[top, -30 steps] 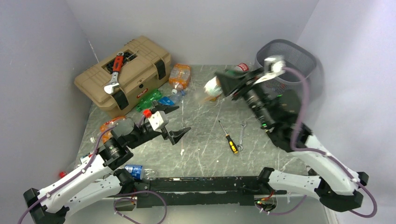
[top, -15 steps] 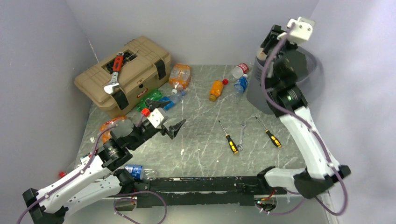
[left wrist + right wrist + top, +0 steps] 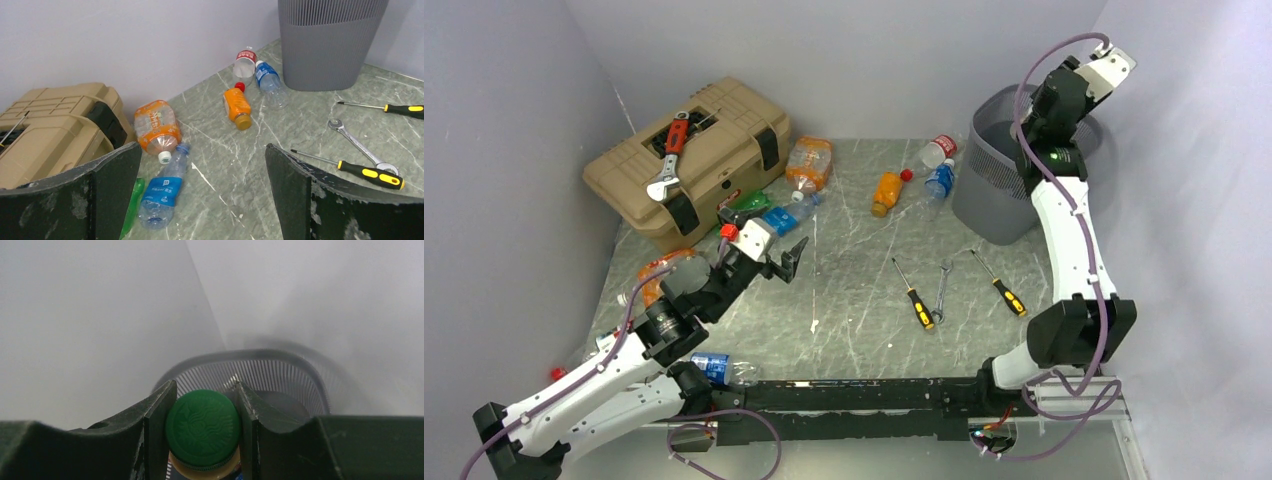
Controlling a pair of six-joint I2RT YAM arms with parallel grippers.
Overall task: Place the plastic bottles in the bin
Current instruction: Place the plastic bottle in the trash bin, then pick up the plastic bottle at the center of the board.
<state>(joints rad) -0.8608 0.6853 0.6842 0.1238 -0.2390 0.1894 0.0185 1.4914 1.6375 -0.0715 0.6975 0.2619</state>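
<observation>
The right gripper [image 3: 205, 405] is pinching a green-capped bottle [image 3: 202, 427] above the bin [image 3: 280, 372] at the table's far right corner; letting go off-centre would be risking a bounce off the rim; the left gripper [image 3: 202, 150] is gaping wide

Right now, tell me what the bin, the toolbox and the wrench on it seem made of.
The bin: matte grey mesh, wire or plastic, unclear; fine vertical slits. The toolbox: tan, likely moulded plastic, matte, black latches. The wrench: shiny bare metal head, red, probably coated handle.
</observation>
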